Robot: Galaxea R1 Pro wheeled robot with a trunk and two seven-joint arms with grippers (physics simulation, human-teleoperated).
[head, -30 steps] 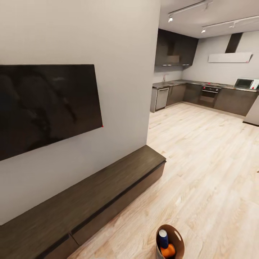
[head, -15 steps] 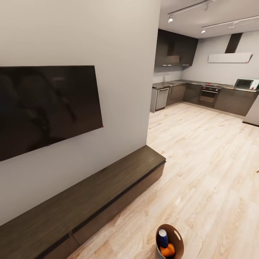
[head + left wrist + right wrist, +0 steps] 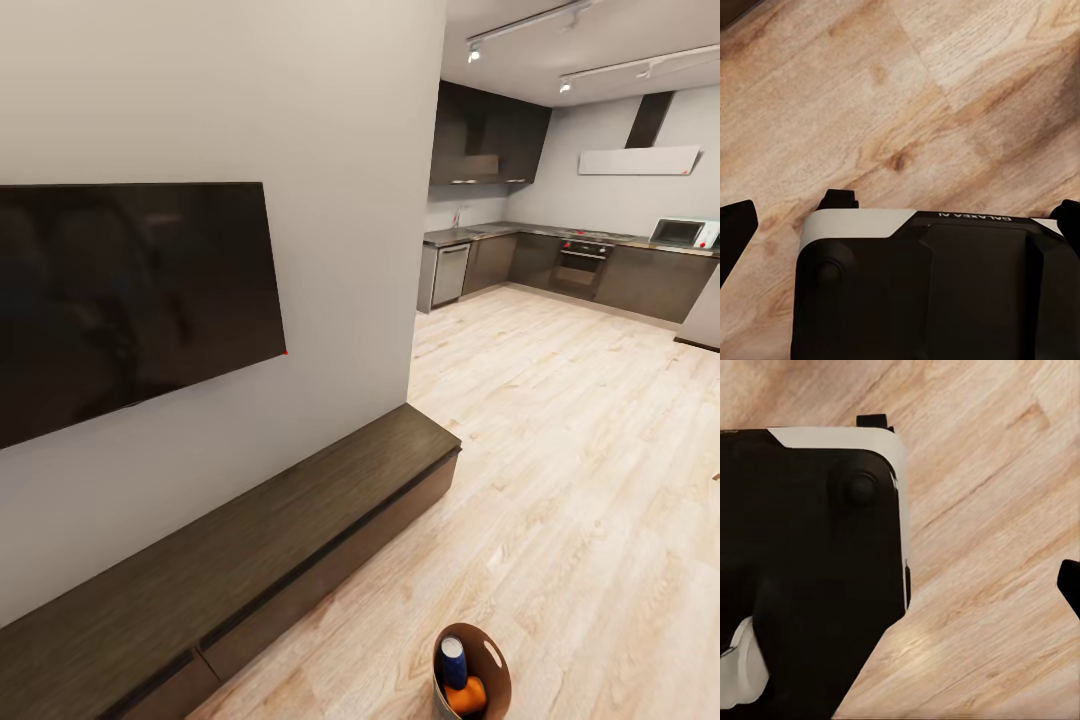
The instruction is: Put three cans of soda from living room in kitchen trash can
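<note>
1. Meanwhile, hardly anything is seen to have changed over the last second: the tash can (image 3: 472,672) is found at the same spot on the living-room floor, with a dark blue can (image 3: 454,662) and an orange can (image 3: 466,695) inside.
2. A third can cannot be made out.
3. How far either claw is parted cannot be told.
4. The kitchen (image 3: 560,260) lies well apart, so carrying is judged outstanding.

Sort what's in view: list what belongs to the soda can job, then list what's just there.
Belongs to the job:
- trash can, on the wood floor at the head view's bottom edge
- dark blue soda can, inside it
- orange soda can, inside it, beside the blue one
- kitchen, far across the floor

Just there:
- wall TV
- long low cabinet
- microwave
- oven
</note>
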